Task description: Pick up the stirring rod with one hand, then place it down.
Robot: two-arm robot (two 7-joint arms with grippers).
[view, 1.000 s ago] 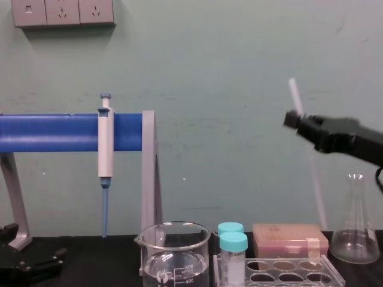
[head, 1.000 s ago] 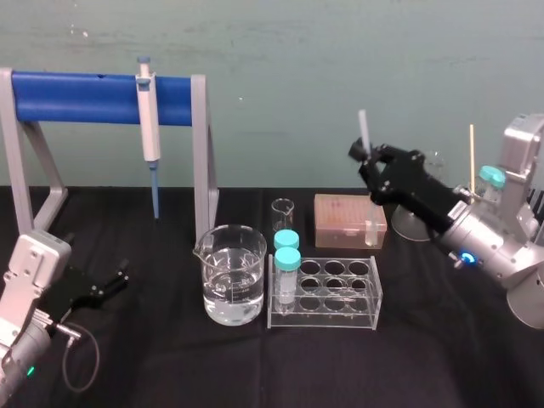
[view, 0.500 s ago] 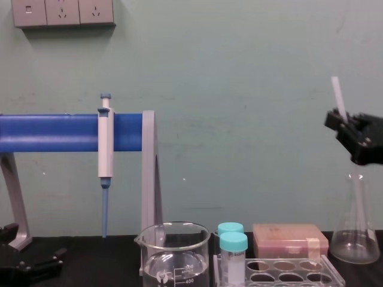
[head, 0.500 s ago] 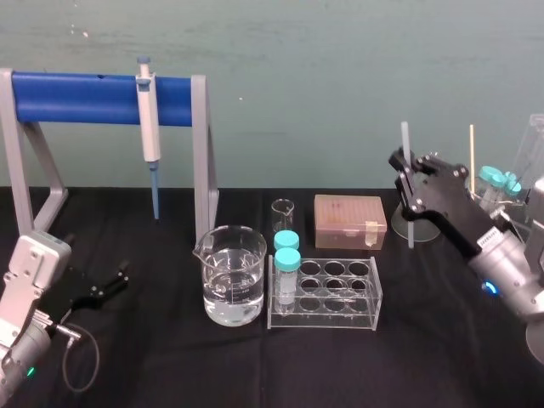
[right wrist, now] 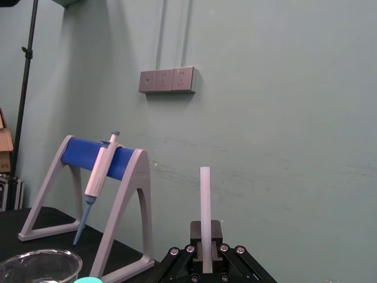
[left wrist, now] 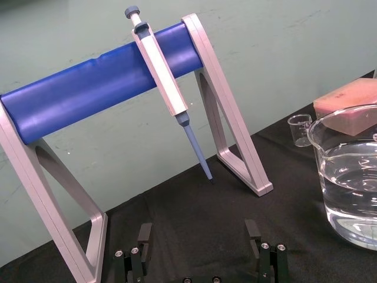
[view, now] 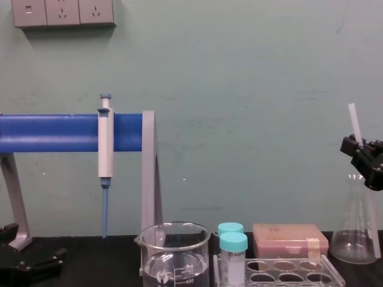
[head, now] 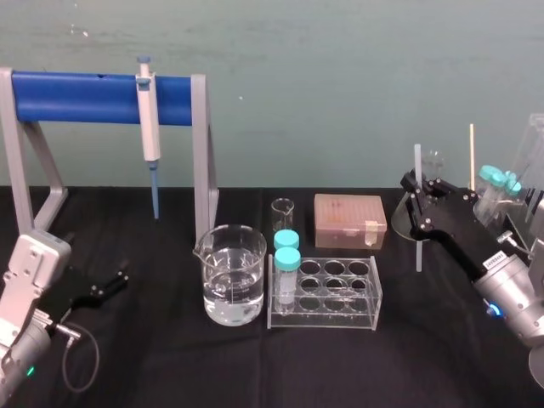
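Note:
The stirring rod (head: 418, 255) is a thin whitish stick held upright at the right of the table, just in front of the glass flask (view: 358, 236). My right gripper (head: 418, 194) is shut on its upper part, and the rod's top (view: 353, 116) sticks out above the jaws. In the right wrist view the rod (right wrist: 205, 200) rises straight out of the closed fingers (right wrist: 199, 253). The rod's lower end hangs low over the black cloth; contact cannot be judged. My left gripper (head: 109, 283) rests open at the table's left; its spread fingers (left wrist: 144, 234) hold nothing.
A grey-and-blue pipette (head: 150, 127) hangs on the blue-barred stand (head: 85, 96). In the middle stand a water beaker (head: 231, 276), a clear tube rack (head: 327, 293) with two teal-capped tubes, a small beaker (head: 282, 211) and a brown tip box (head: 348, 219).
My right gripper has carried the rod rightward and down, from above the tip box to just in front of the flask. The left arm has stayed still.

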